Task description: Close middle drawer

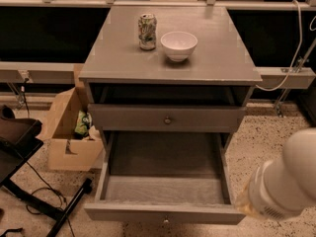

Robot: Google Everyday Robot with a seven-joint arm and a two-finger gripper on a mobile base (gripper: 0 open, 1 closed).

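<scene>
The middle drawer [165, 214] of the grey cabinet is pulled far out toward me. Its deep box is empty and its flat front carries a small round knob [165, 220] at the bottom of the view. My gripper [254, 201] is at the lower right, close to the camera. It shows as a blurred white and yellowish shape just right of the drawer's front right corner, and I cannot tell whether it touches the drawer. The drawer above [168, 118] has its front almost flush, with a dark gap over it.
On the cabinet top [118, 58] stand a green soda can [147, 31] and a white bowl [178, 45]. An open cardboard box [69, 132] sits on the floor to the left. A black stand with cables [29, 191] lies at the lower left.
</scene>
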